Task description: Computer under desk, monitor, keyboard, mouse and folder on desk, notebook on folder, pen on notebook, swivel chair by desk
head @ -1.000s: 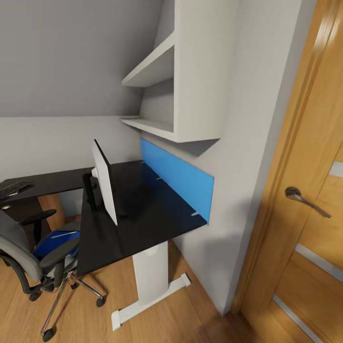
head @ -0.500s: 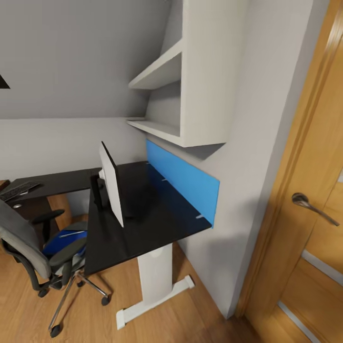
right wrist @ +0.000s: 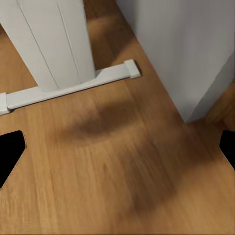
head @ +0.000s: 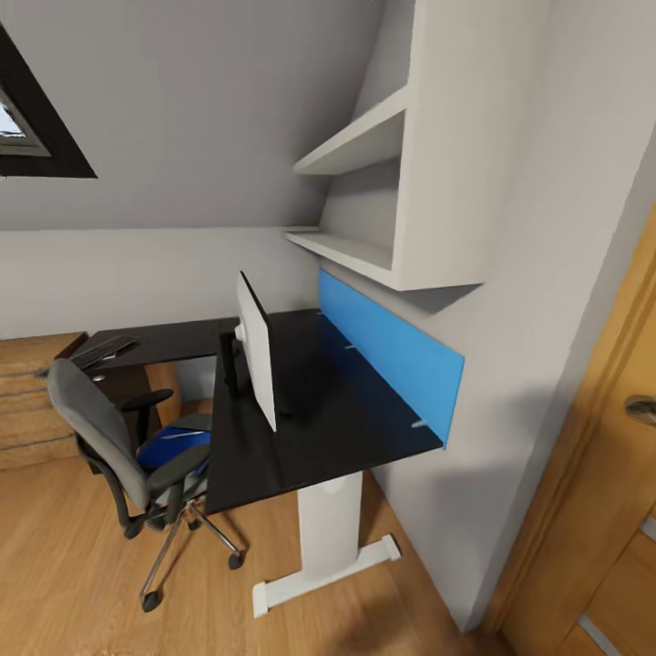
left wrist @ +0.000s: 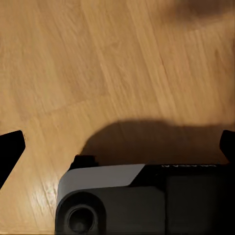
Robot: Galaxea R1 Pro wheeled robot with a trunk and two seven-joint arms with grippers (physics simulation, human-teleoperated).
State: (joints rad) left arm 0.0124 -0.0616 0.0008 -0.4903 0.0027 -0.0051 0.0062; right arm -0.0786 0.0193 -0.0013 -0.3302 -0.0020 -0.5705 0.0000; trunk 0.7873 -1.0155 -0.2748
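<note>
- One black tabletop (head: 301,437) carries the monitor (head: 257,361) and, at its far end, the keyboard (head: 103,349).
- Swivel chair (head: 109,435) beside it holds the blue folder (head: 173,445).
- Both jaws hang wide open, empty, over wood floor (right wrist: 122,166).

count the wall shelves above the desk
2: the upper shelf and the lower shelf, stacked on the wall above the blue panel behind the desk. More may sit above frame.

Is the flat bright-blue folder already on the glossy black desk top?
No, the flat bright-blue folder lies on the grey swivel chair seat, beside the glossy black desk.
</note>
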